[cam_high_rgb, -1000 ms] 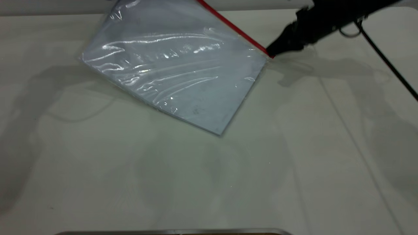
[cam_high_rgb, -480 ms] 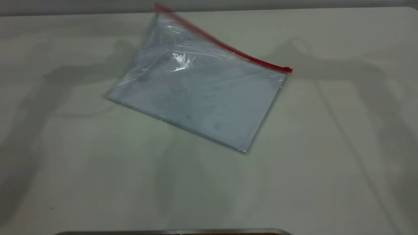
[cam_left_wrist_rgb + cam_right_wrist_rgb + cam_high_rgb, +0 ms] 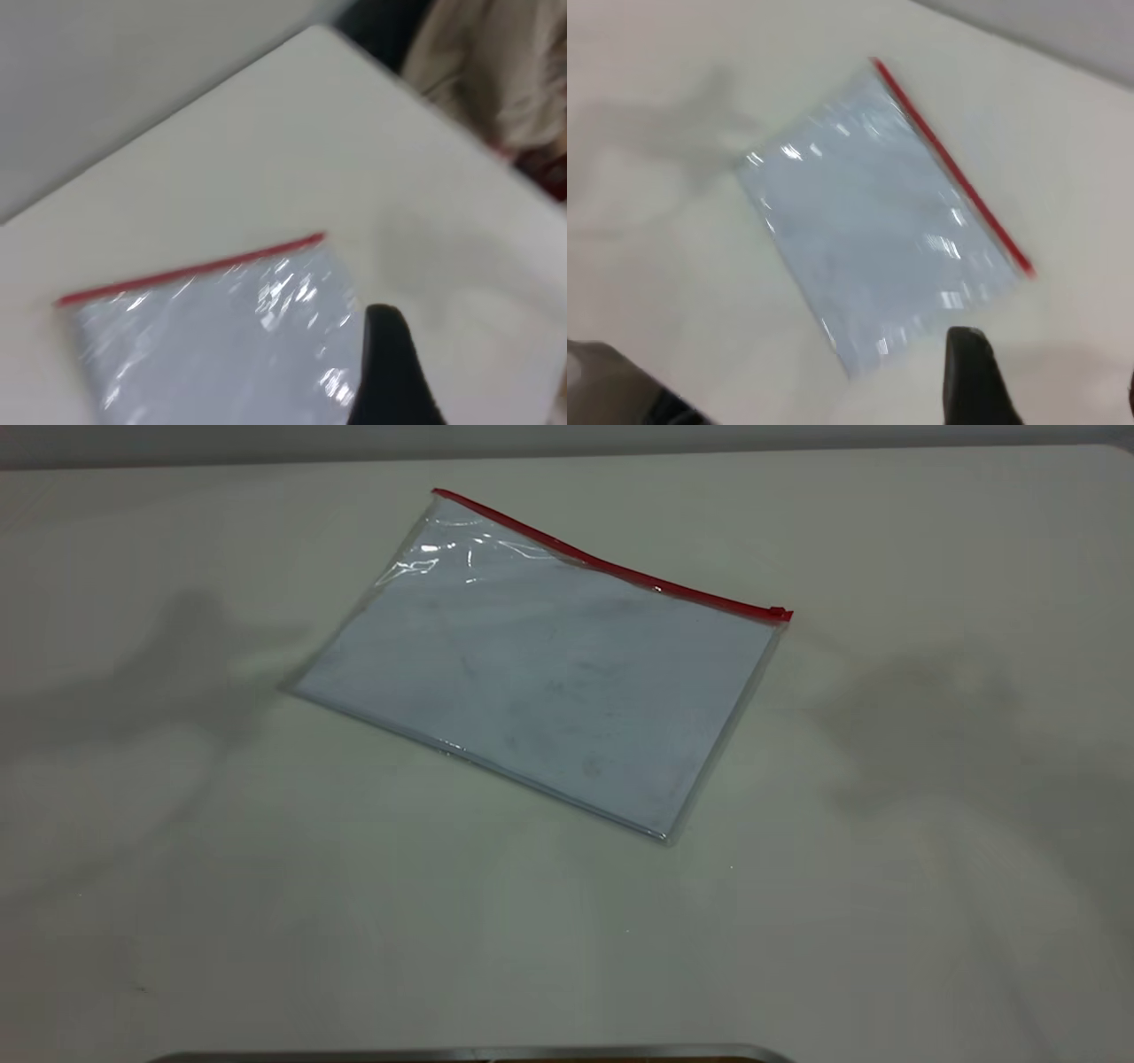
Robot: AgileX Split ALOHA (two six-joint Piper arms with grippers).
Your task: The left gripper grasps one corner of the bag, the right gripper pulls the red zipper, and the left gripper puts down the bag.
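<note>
The clear bag (image 3: 549,682) lies flat on the white table (image 3: 886,868), with nothing holding it. Its red zipper (image 3: 611,567) runs along the far edge, and the slider tab (image 3: 779,613) sits at the right end. The bag's corner (image 3: 436,500) at the strip's left end rests on the table. Neither gripper shows in the exterior view. The left gripper (image 3: 478,363) hovers high above the bag (image 3: 204,345), open and empty, with one finger (image 3: 390,372) visible. The right gripper (image 3: 1050,372) is also high above the bag (image 3: 877,212), open and empty.
Arm shadows fall on the table left and right of the bag. A metal edge (image 3: 469,1055) runs along the near side. The table's far edge and a dark floor area (image 3: 390,27) show in the left wrist view.
One second ago the bag hung lifted, with the right gripper at the slider end. Both grippers have let go and left the exterior view, and the bag has settled flat on the table.
</note>
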